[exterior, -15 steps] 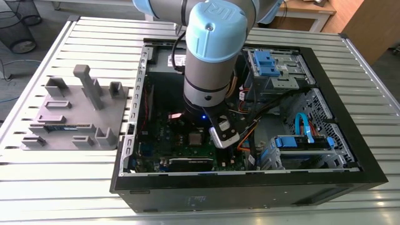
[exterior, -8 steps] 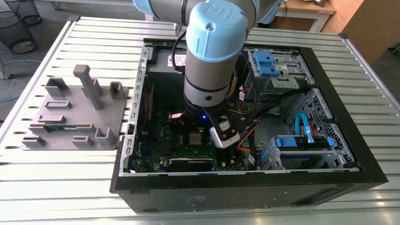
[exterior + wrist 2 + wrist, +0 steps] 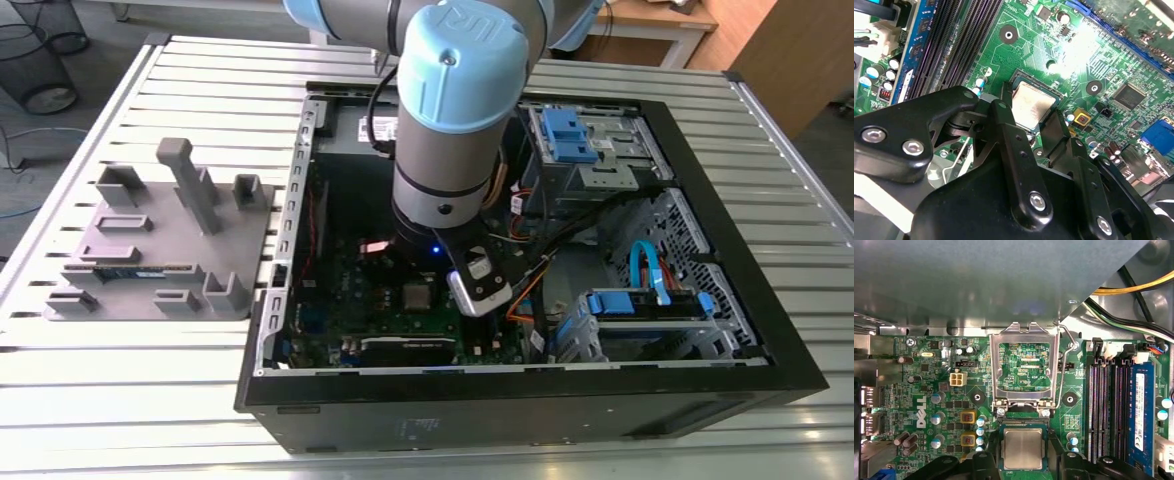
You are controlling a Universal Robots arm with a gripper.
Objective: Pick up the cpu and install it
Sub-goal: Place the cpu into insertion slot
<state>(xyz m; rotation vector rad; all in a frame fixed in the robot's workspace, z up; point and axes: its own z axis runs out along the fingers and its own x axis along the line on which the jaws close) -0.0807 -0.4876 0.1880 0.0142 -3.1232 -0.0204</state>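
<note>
**Chip in its seat, nothing locking it down**

My pincer (image 3: 1030, 109) sat astride the chip (image 3: 1023, 449), and whether it was gripping the chip or free of it, I could not tell. The chip lay in the socket (image 3: 1039, 81) on the green board (image 3: 1076, 420), seemingly flat. Just beyond it the metal hold-down frame (image 3: 994, 370) stood open, so nothing pinned the chip. I judged that any sideways drag or tilt from me could skew it and bend the contacts underneath. Farther off, the loose cables (image 3: 1134, 286) might have snagged my arm.
</note>
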